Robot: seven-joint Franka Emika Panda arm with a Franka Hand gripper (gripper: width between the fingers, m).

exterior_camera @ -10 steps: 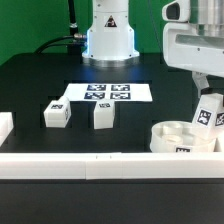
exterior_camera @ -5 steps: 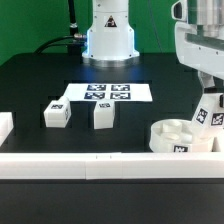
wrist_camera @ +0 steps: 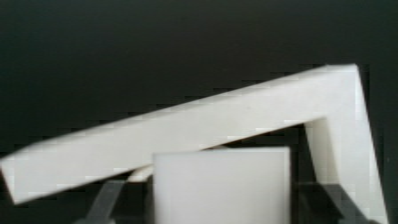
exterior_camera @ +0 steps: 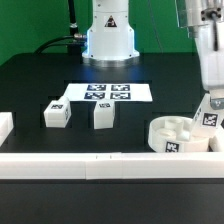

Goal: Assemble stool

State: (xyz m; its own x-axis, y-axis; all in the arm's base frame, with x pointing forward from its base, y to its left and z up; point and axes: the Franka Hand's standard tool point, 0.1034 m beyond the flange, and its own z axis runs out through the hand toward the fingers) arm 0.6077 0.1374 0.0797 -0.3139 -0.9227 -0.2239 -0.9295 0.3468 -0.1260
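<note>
The round white seat [exterior_camera: 178,133] lies on the black table at the exterior view's right, sockets facing up. My gripper [exterior_camera: 211,103] is shut on a white tagged leg [exterior_camera: 212,116] and holds it tilted to the right at the seat's far right edge, its lower end hidden behind the seat rim. In the wrist view the leg [wrist_camera: 217,186] fills the gap between the two dark fingers [wrist_camera: 118,196]. Two more tagged legs lie loose on the table, one [exterior_camera: 56,114] at the exterior view's left and one [exterior_camera: 102,116] beside it.
The marker board [exterior_camera: 108,92] lies flat in front of the arm's base. A long white border rail [exterior_camera: 90,166] runs along the near table edge, and another piece [exterior_camera: 5,126] stands at the left. A rail corner [wrist_camera: 231,115] shows in the wrist view.
My gripper has turned in place with the leg still held. The seat has turned or slid slightly left; its front tag sits further left.
</note>
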